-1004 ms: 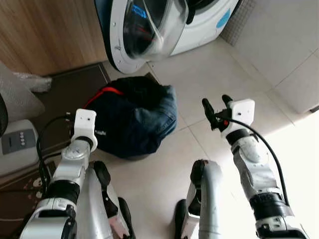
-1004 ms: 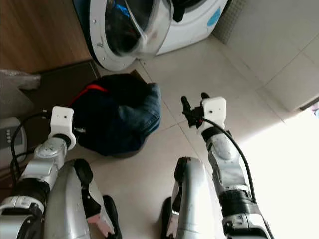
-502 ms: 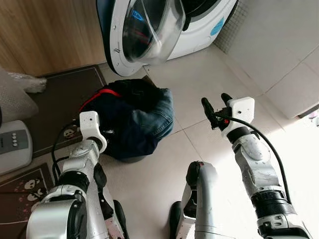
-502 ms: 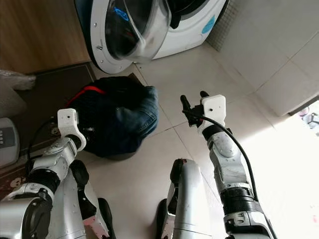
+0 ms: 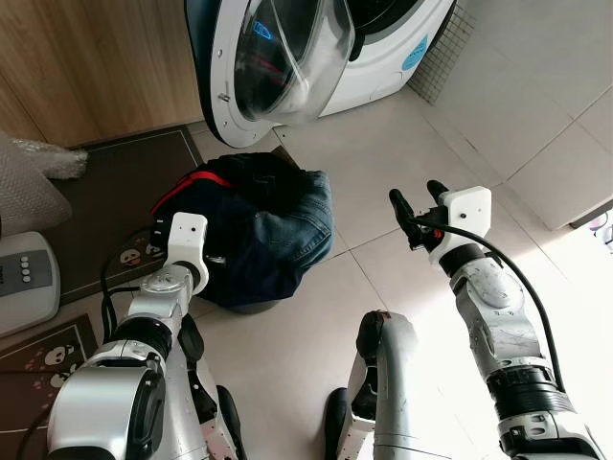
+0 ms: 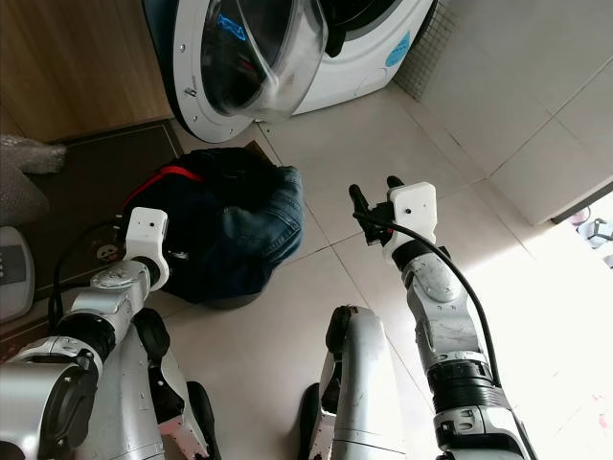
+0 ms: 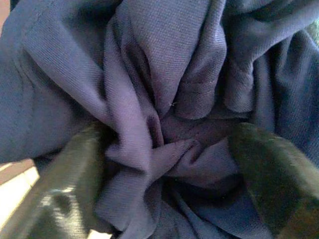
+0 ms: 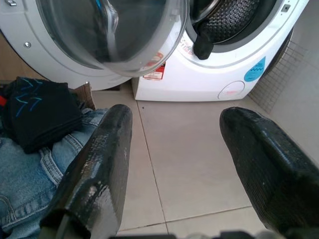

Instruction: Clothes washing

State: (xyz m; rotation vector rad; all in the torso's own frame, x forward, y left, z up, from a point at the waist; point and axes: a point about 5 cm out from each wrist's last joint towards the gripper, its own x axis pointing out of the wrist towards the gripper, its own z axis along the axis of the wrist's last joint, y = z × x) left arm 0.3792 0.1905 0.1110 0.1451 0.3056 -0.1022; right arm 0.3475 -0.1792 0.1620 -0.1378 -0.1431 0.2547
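So our left gripper (image 7: 164, 144) is spread open, buried in the laundry pile (image 5: 259, 230); right gripper (image 5: 419, 206) hovers open.

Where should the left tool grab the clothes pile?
Take the raised dark fabric fold on the clothes pile, coming in at a slant from above. The left tool already straddles that ridge with open fingers, and bunched cloth likely pinches better than the flat jeans. The right tool hangs open, apart.
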